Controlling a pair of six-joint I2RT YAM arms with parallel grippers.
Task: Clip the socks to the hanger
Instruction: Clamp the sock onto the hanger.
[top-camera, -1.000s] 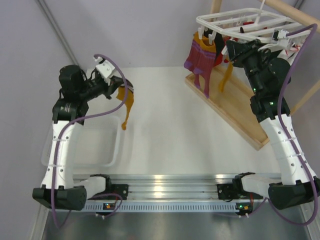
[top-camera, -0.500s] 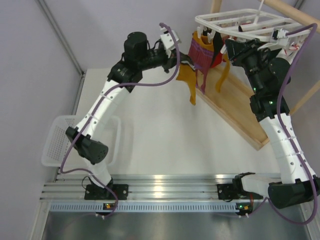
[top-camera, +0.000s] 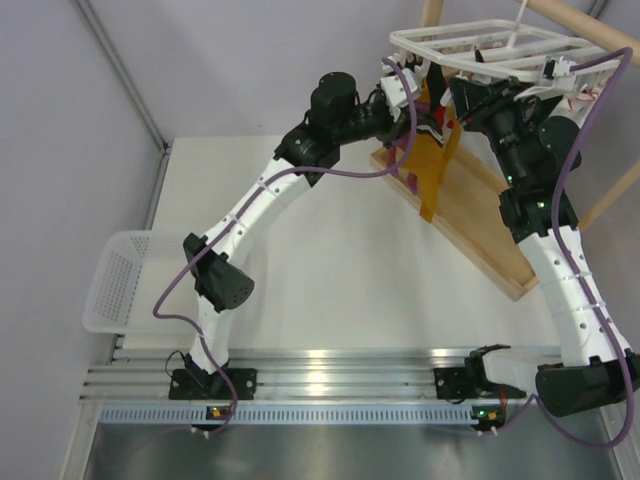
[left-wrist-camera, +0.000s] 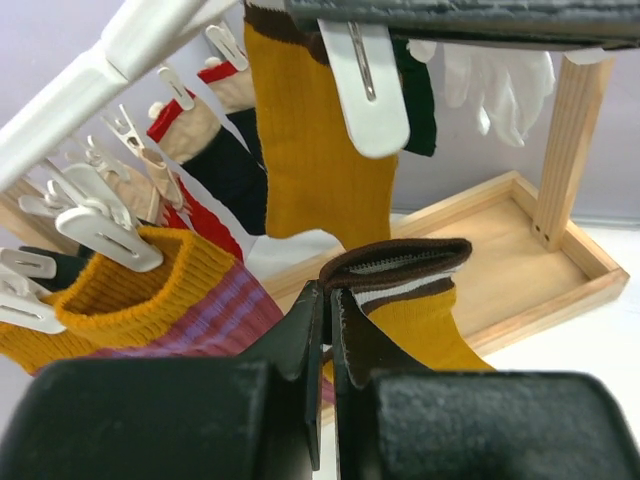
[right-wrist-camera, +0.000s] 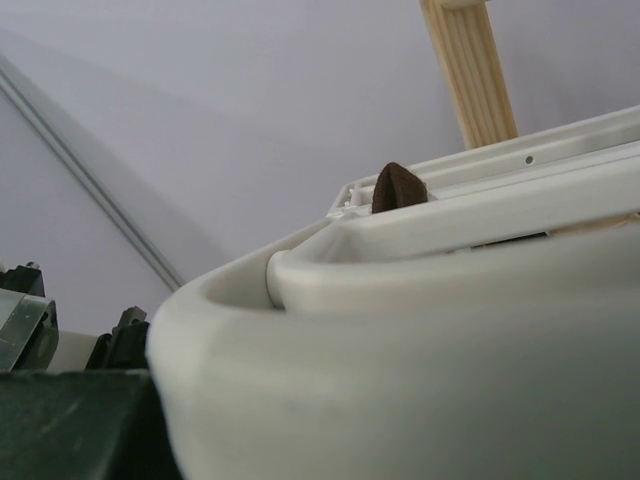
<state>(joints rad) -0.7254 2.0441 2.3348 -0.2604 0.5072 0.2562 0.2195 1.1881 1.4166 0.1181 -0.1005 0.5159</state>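
Observation:
The white hanger (top-camera: 480, 42) hangs at the back right above a wooden base. My left gripper (top-camera: 408, 92) has reached up to its near-left corner and is shut on the brown cuff of a mustard sock (top-camera: 437, 172), which dangles below. In the left wrist view the fingers (left-wrist-camera: 305, 330) pinch that cuff, and the sock (left-wrist-camera: 435, 325) sits just under a white clip (left-wrist-camera: 365, 85). Another mustard sock (left-wrist-camera: 315, 150) hangs clipped behind it. My right gripper (top-camera: 468, 92) is under the hanger's left edge, closed on a white clip, and the rim (right-wrist-camera: 400, 330) fills that wrist view.
A purple-magenta sock (left-wrist-camera: 190, 310) with an orange cuff hangs clipped on the left, beside red, black and white (left-wrist-camera: 500, 80) socks. The wooden base (top-camera: 480, 215) and its posts (top-camera: 432, 12) stand under the hanger. A white mesh basket (top-camera: 120, 285) sits at the near left.
My left arm has swung from above the basket at the left across to the hanger, carrying the mustard sock. The right arm has stayed where it was.

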